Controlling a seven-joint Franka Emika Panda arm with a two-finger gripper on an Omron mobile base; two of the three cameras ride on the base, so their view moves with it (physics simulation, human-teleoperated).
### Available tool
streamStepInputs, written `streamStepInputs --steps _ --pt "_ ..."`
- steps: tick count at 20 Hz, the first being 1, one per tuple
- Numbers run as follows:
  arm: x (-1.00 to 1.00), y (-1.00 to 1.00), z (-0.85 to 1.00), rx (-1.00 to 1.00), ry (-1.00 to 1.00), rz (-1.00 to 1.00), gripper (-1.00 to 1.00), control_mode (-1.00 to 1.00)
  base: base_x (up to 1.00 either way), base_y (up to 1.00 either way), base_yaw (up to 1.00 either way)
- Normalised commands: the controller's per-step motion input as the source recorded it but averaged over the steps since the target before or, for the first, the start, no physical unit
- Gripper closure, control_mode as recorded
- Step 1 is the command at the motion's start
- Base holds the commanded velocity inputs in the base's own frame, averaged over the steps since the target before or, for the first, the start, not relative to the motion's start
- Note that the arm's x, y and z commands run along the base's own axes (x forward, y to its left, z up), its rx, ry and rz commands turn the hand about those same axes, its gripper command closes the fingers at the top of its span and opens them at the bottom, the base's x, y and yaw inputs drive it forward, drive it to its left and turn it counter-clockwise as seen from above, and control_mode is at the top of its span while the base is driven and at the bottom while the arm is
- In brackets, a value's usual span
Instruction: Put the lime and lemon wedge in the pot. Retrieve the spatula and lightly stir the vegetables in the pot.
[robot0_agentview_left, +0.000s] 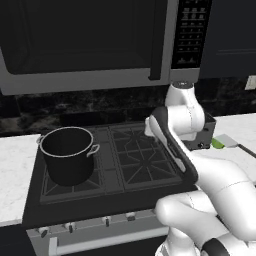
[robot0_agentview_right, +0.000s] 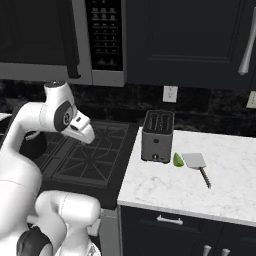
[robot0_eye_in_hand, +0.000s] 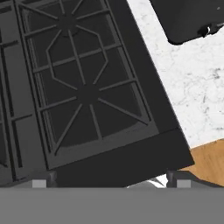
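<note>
In the right base view the arm hides most of the pot (robot0_agentview_right: 34, 145). The spatula (robot0_agentview_left: 231, 141) is cut by the left base view's right edge, and the toaster (robot0_eye_in_hand: 192, 17) by the hand view's top.

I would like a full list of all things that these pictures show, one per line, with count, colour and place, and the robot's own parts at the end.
black cylindrical stockpot: one, black with silver rim, on the stove's left burner.
black gas stove: one, black, between two counters.
microwave: one, dark and silver, above the stove.
dark grey slotted-top box: one, on the white marble counter right of the stove.
lime: one, green, beside the box.
spatula with light-grey blade: one, flat on the counter, next to the lime.
wall outlets: two, white, on the backsplash.
robot arm: one, white; pincer open above the stove's right burner.
</note>
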Motion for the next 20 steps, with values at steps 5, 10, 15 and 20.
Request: streamStepInputs --steps 5,10,15,20 --pt "0.07 -1.00 -0.40 0.03 0.12 -0.07 -1.00 -1.00 0.00 0.00 0.00" --pt "0.03 -1.00 -0.14 0.00 0.02 -0.01 -1.00 -1.00 0.00 0.00 0.00" --pt "0.01 -1.00 -0.05 0.00 0.00 0.02 -1.00 -1.00 0.00 0.00 0.00" --pt "0.01 -1.00 -0.15 0.00 0.00 0.13 -1.00 -1.00 0.00 0.00 0.00"
